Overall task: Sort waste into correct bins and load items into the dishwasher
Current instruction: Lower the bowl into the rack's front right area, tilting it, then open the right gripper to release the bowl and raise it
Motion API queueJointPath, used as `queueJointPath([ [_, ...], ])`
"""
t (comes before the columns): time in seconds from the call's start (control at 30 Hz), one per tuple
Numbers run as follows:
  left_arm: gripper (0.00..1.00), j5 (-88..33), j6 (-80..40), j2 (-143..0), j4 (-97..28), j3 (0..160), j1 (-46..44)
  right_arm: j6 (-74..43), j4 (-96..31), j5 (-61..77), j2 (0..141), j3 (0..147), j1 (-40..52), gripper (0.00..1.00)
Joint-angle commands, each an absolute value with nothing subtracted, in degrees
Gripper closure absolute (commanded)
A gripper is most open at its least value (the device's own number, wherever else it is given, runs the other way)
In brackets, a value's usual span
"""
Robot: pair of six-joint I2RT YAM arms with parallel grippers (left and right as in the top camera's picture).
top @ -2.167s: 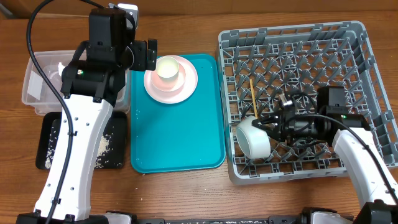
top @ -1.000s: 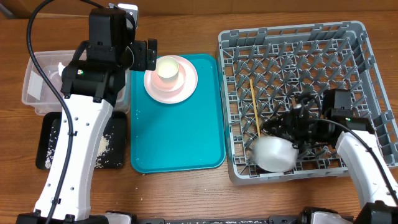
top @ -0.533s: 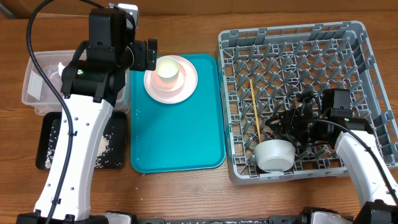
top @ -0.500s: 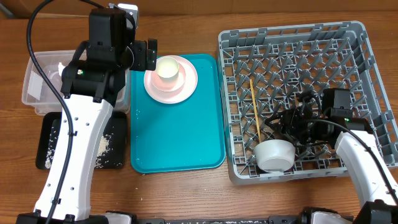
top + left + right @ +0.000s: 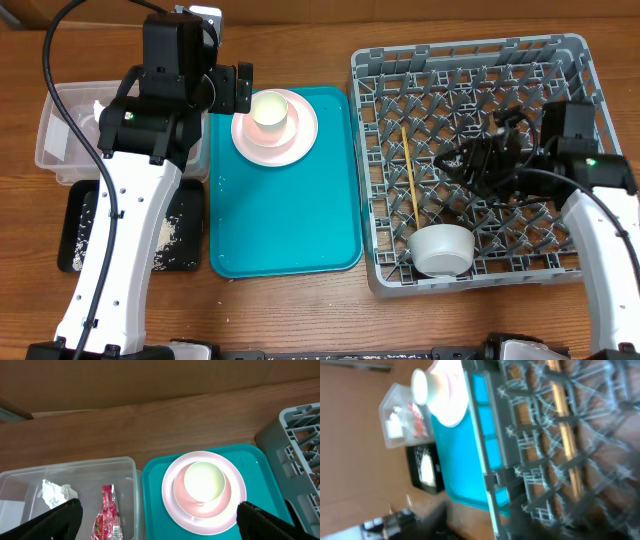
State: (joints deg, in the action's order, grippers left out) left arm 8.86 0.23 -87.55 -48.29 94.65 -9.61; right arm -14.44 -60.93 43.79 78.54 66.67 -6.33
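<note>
By the counter's front right corner the white bowl (image 5: 443, 250) sits in the rack (image 5: 470, 48). Beyond it the right tool (image 5: 450, 160), partly open, may snag pegs. Toward the far edge the left tool (image 5: 160, 522) gapes wide over the cup (image 5: 270, 112) stacked on the plate (image 5: 300, 140), and the cup could topple.

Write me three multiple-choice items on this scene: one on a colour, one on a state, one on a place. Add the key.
1. The plate under the cup is:
A) blue B) pale pink C) black

2. The left gripper has its jaws:
A) shut on the cup B) shut on the plate C) wide open, empty

3. The white bowl is:
A) on the plate B) in the grey dish rack C) in the left gripper

Key:
1 B: the left wrist view shows a pink rim around the cup.
2 C: its fingers sit at opposite frame edges, holding nothing.
3 B: the overhead view shows it in the rack's near left corner.
</note>
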Motion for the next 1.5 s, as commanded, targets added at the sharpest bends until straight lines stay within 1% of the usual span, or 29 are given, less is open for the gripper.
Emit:
queueJointPath([
  [0.0, 0.0, 9.4, 1.3, -87.4, -48.2, 95.4, -9.4, -9.8, -66.9, 38.4, 78.1, 69.3, -6.1, 0.84],
  [0.03, 0.0, 9.4, 1.3, -87.4, -48.2, 95.4, -9.4, -8.3, -69.4, 38.4, 78.1, 69.3, -6.1, 0.92],
  [0.07, 0.0, 9.4, 1.3, -87.4, -48.2, 95.4, -9.4, -7.1, -71.9, 38.4, 78.1, 69.3, -6.1, 0.96],
  [0.23, 0.0, 9.4, 1.3, -87.4, -48.2, 95.4, -9.4, -2.7, -82.5, 38.4, 78.1, 69.3, -6.1, 0.96],
  [0.33, 0.0, 9.4, 1.3, -87.4, -48.2, 95.4, -9.4, 1.9, -89.5, 38.4, 78.1, 69.3, -6.1, 0.96],
  [0.53, 0.0, 9.4, 1.3, -87.4, -48.2, 95.4, -9.4, 6.2, -97.1, 36.5, 78.1, 69.0, -6.1, 0.96],
  [0.6, 0.0, 9.4, 1.3, -87.4, -48.2, 95.4, -9.4, 5.6, -97.1, 34.0, 78.0, 68.2, -6.1, 0.96],
  [0.73, 0.0, 9.4, 1.3, -87.4, -48.2, 95.4, -9.4, 5.5, -96.7, 34.1, 77.9, 67.1, -6.1, 0.96],
  [0.87, 0.0, 9.4, 1.3, -87.4, -48.2, 95.4, -9.4, 2.5, -95.9, 32.2, 77.9, 65.0, -6.1, 0.96],
  [1.1, 0.0, 9.4, 1.3, -87.4, -48.2, 95.4, -9.4, 0.8, -93.3, 32.2, 77.9, 59.8, -6.1, 0.96],
  [1.23, 0.0, 9.4, 1.3, -87.4, -48.2, 95.4, -9.4, -0.4, -90.8, 32.2, 77.9, 59.2, -6.1, 0.96],
  [1.33, 0.0, 9.4, 1.3, -87.4, -48.2, 95.4, -9.4, -3.1, -87.5, 31.7, 78.0, 59.2, -6.1, 0.96],
  [1.47, 0.0, 9.4, 1.3, -87.4, -48.2, 95.4, -9.4, -8.0, -84.9, 26.8, 78.0, 59.2, -6.1, 0.96],
])
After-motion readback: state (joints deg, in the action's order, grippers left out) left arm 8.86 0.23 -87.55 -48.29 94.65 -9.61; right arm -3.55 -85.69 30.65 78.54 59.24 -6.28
